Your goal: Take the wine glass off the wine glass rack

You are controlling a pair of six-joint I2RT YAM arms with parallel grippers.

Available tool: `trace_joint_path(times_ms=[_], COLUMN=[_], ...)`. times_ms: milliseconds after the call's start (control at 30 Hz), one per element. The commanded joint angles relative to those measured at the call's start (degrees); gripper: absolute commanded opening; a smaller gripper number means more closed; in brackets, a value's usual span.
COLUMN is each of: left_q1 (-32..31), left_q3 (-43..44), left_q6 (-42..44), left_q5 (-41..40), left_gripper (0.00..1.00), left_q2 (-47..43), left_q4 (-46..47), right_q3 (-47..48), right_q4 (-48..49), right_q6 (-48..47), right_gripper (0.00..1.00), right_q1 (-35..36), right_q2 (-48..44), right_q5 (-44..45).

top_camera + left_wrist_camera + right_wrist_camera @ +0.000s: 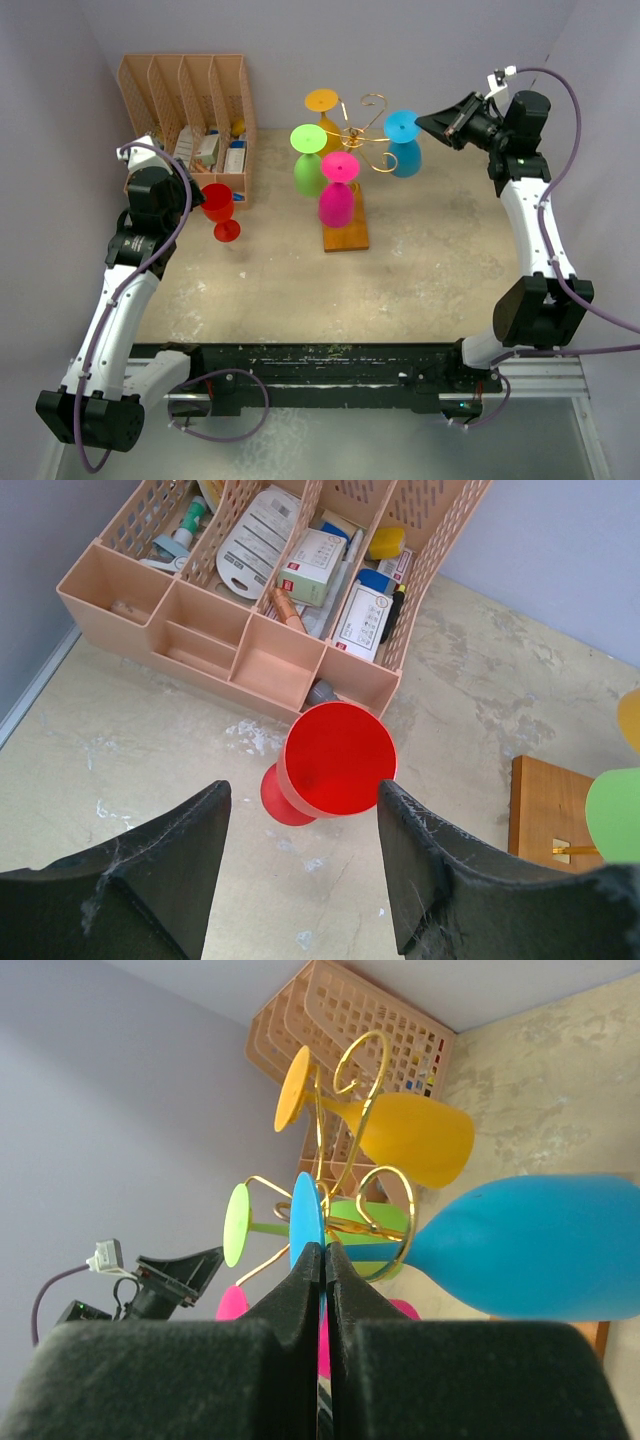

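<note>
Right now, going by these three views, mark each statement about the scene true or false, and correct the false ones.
1. The red plastic wine glass stands upright on the speckled table, off the gold wire rack. True.
2. The left hand is clamped on the red glass. False: its fingers are spread, and it hovers over the glass.
3. Four glasses hang on the rack: orange glass, green glass, pink glass, blue glass. True.
4. The right hand is wide open. False: its fingers are pressed together.
</note>
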Motion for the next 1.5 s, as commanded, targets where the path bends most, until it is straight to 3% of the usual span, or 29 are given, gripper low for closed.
trace_joint_path(times_ms=[0, 600, 767, 1067, 1467], left_q1=[-0.4, -0.4, -0.4, -0.4, -0.3], left_q3=[0.6, 0.5, 0.4, 0.4, 0.4], left_q6=[-0.3, -0.1, -0.2, -0.3, -0.3], left_q5=[0.6, 1.3, 3.1, 4.4, 5.0], left_gripper=[0.64, 0.64, 0.71, 0.73, 0.73], left_q2=[-0.2, -0.4, -0.9, -1.1, -1.2], left_q4=[2.5, 2.9, 3.5, 3.7, 3.7], right_q3=[4.5, 7.5, 8.5, 12.4, 13.9], right_q4=[3.1, 7.9, 8.6, 1.7, -6.6], right_q6=[0.8, 4.2, 4.1, -1.8, -14.6], right_gripper=[0.0, 0.0, 0.0, 0.0, 0.0], right_q1=[1.8, 3.3, 3.2, 3.1, 3.2], right_q2=[0.1, 5.9, 6.0, 5.6, -3.4], right_q5=[-1.7, 2.1, 3.8, 11.0, 26.3])
